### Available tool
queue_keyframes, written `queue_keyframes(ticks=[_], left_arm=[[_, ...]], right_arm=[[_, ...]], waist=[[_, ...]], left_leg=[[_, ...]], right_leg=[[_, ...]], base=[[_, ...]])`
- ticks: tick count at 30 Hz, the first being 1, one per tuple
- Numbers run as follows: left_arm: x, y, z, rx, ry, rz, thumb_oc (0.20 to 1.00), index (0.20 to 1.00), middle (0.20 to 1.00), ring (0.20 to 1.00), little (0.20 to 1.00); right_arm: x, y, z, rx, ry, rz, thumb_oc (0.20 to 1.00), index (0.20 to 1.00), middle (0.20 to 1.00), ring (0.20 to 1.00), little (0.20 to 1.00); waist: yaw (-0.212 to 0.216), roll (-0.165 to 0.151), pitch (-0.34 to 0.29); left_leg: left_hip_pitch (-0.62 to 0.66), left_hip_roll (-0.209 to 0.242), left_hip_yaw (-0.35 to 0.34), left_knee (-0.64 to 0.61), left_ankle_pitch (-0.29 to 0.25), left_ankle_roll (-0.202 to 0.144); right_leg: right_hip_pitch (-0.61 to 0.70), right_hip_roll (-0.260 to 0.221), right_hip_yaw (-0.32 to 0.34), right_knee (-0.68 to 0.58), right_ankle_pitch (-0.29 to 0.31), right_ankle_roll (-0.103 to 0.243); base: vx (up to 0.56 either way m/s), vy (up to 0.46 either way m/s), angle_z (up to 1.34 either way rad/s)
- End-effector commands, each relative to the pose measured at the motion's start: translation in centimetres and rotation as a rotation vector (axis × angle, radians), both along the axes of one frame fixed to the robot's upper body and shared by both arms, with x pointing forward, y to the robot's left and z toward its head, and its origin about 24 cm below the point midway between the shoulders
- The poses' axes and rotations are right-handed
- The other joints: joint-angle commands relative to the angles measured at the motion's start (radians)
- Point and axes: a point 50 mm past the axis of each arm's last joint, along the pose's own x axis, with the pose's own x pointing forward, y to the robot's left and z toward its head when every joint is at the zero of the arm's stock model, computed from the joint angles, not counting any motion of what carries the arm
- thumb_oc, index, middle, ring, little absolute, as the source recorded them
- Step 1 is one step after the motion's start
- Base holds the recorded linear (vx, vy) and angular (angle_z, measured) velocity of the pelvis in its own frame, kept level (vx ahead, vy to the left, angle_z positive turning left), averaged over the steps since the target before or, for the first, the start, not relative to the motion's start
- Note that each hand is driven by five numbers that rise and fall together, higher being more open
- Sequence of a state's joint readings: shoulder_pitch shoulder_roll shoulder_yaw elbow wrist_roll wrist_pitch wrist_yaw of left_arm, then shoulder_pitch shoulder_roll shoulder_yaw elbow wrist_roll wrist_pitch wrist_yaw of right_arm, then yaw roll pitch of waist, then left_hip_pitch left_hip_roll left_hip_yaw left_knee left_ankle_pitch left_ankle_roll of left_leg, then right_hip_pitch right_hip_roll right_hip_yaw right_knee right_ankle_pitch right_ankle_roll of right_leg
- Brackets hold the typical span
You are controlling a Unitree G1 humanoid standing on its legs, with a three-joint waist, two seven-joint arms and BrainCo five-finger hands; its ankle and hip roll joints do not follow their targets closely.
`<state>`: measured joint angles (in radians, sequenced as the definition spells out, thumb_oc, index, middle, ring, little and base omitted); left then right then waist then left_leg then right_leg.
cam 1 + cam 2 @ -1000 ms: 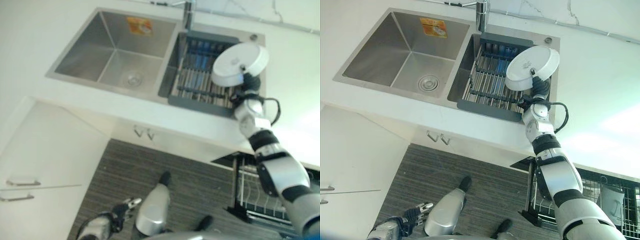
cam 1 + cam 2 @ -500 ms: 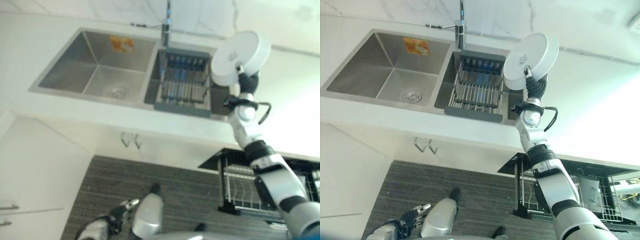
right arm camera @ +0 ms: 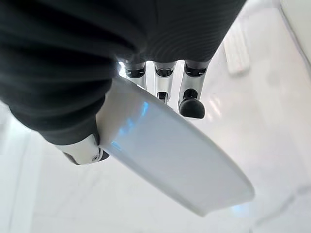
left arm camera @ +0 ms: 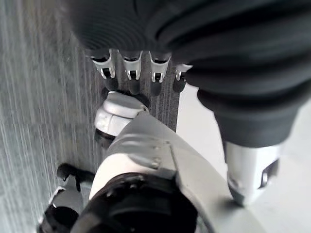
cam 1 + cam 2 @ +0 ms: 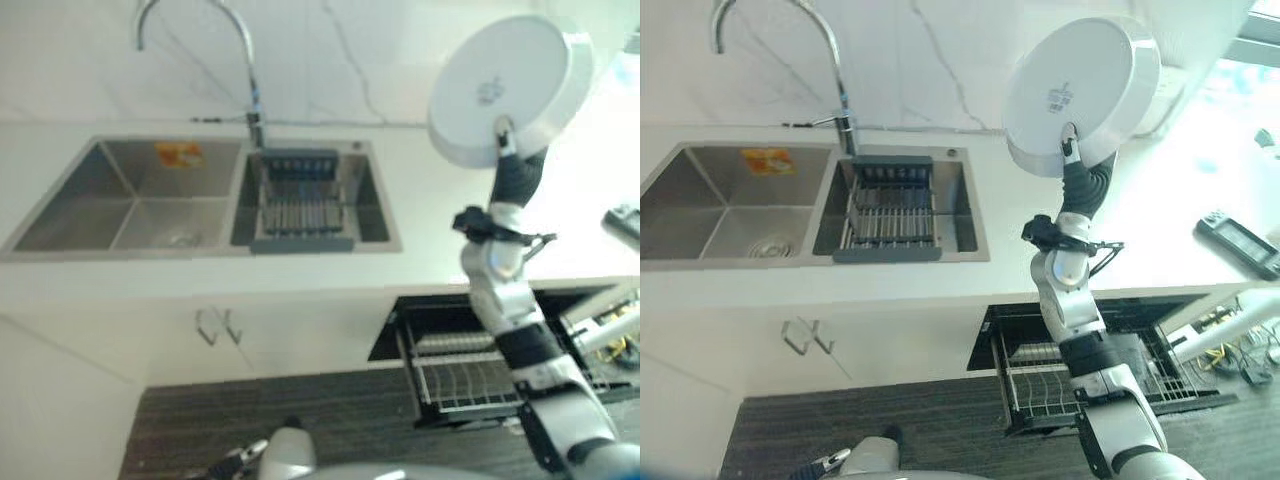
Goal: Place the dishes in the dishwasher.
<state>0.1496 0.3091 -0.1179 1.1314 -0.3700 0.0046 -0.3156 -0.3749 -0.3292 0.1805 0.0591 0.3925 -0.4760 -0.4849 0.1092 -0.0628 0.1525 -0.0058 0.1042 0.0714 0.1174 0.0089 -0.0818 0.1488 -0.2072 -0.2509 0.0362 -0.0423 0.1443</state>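
The right robot hand point(image 5: 1072, 150) grasps a white plate point(image 5: 1080, 95) at its lower rim, thumb on the underside and fingers point(image 3: 189, 99) behind the rim. The plate is raised high above the white bench point(image 5: 1060, 230), tilted with its underside facing the viewer, to the right of the sink point(image 5: 730, 205). A dark dish rack point(image 5: 895, 210) sits in the sink's right basin, below the faucet point(image 5: 830, 60). Under the bench edge, the dishwasher point(image 5: 1090, 365) stands open with its wire rack pulled out, directly below the raised arm. A dark flat device point(image 5: 1238, 243) lies on the bench at far right. The left robot hand point(image 4: 141, 73) hangs low above the striped floor point(image 5: 940, 430), its fingers relaxed and holding nothing
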Motion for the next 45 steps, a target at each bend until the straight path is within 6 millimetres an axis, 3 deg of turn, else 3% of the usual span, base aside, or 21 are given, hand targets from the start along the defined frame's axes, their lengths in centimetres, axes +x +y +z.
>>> queue_keyframes(ticks=[1, 5, 9, 16, 25, 30, 33, 35, 45], left_arm=[[0.2, -1.9, -0.5, -0.031, 0.008, -0.114, 1.000, 1.000, 1.000, 1.000, 1.000], [0.1, -2.9, -0.6, -0.045, 0.004, -0.139, 1.000, 1.000, 1.000, 1.000, 1.000], [1.7, -4.1, -0.4, -0.082, -0.053, -0.168, 1.000, 1.000, 1.000, 1.000, 1.000], [3.0, -4.9, -0.3, -0.089, -0.073, -0.204, 1.000, 1.000, 1.000, 1.000, 1.000], [3.7, -4.2, -0.2, -0.064, -0.069, -0.194, 1.000, 1.000, 1.000, 1.000, 1.000], [5.8, -4.1, 0.4, -0.067, -0.122, -0.182, 1.000, 1.000, 1.000, 1.000, 1.000], [6.1, -4.3, 0.3, -0.156, -0.103, 0.037, 1.000, 1.000, 1.000, 1.000, 1.000], [6.2, -3.9, 0.3, -0.171, -0.097, 0.095, 1.000, 1.000, 1.000, 1.000, 1.000], [9.3, -3.6, 1.4, -0.128, -0.170, -0.048, 1.000, 1.000, 1.000, 1.000, 1.000]], right_arm=[[-0.4, -2.2, 4.5, -0.065, -0.223, -0.012, 0.200, 0.200, 0.200, 0.200, 0.200], [-2.1, -4.3, 3.4, -0.118, -0.204, -0.075, 0.200, 0.200, 0.200, 0.200, 0.200], [-3.5, -7.6, 2.0, -0.169, -0.127, -0.211, 0.200, 0.200, 0.200, 0.200, 0.200], [-3.8, -10.3, -0.8, -0.212, 0.037, -0.297, 0.200, 0.200, 0.200, 0.200, 0.200], [-2.7, -9.9, -4.5, -0.255, 0.212, -0.263, 0.200, 0.200, 0.200, 0.200, 0.200], [-2.1, -8.8, -4.9, -0.215, 0.212, -0.242, 0.200, 0.200, 0.200, 0.200, 0.200], [-1.7, -8.6, -5.4, -0.157, 0.225, -0.249, 0.200, 0.200, 0.200, 0.200, 0.200], [-1.5, -8.7, -5.9, -0.140, 0.243, -0.261, 0.200, 0.200, 0.200, 0.200, 0.200], [1.5, -7.8, -8.4, -0.131, 0.428, -0.320, 0.200, 0.200, 0.200, 0.200, 0.200]], waist=[[0.001, 0.020, 0.005], [-0.047, 0.027, -0.004], [-0.105, 0.038, 0.008], [-0.145, 0.044, 0.017], [-0.129, 0.051, 0.066], [-0.120, 0.061, 0.123], [-0.109, 0.065, 0.153], [-0.100, 0.067, 0.163], [-0.063, 0.093, 0.231]], left_leg=[[0.064, 0.031, 0.039, -0.026, -0.060, 0.016], [0.085, 0.045, 0.069, -0.050, -0.056, 0.012], [0.086, 0.057, 0.083, -0.070, -0.053, 0.009], [0.088, 0.061, 0.092, -0.094, -0.042, 0.005], [0.032, 0.052, 0.057, -0.059, -0.036, 0.011], [-0.037, 0.041, 0.031, -0.009, -0.030, 0.015], [-0.060, 0.035, 0.016, 0.004, -0.027, 0.015], [-0.072, 0.031, 0.007, 0.013, -0.027, 0.015], [-0.169, 0.013, -0.039, 0.058, -0.012, 0.014]], right_leg=[[0.008, 0.000, 0.014, 0.058, -0.030, -0.008], [-0.015, 0.015, 0.048, 0.055, -0.028, -0.015], [-0.067, 0.030, 0.079, 0.075, -0.028, -0.028], [-0.096, 0.040, 0.105, 0.070, -0.013, -0.029], [-0.143, 0.034, 0.095, 0.119, -0.021, -0.034], [-0.186, 0.024, 0.091, 0.160, -0.025, -0.040], [-0.200, 0.022, 0.089, 0.172, -0.029, -0.045], [-0.202, 0.019, 0.083, 0.175, -0.031, -0.046], [-0.278, 0.017, 0.082, 0.216, -0.026, -0.059]], base=[[-0.04, -0.107, -0.82], [-0.04, -0.131, -0.54], [-0.10, -0.126, -0.33], [-0.04, -0.062, -0.08], [0.00, -0.001, 0.01], [-0.10, 0.006, 0.10], [-0.06, 0.008, 0.02], [-0.03, -0.016, 0.13], [-0.05, 0.001, 0.11]])
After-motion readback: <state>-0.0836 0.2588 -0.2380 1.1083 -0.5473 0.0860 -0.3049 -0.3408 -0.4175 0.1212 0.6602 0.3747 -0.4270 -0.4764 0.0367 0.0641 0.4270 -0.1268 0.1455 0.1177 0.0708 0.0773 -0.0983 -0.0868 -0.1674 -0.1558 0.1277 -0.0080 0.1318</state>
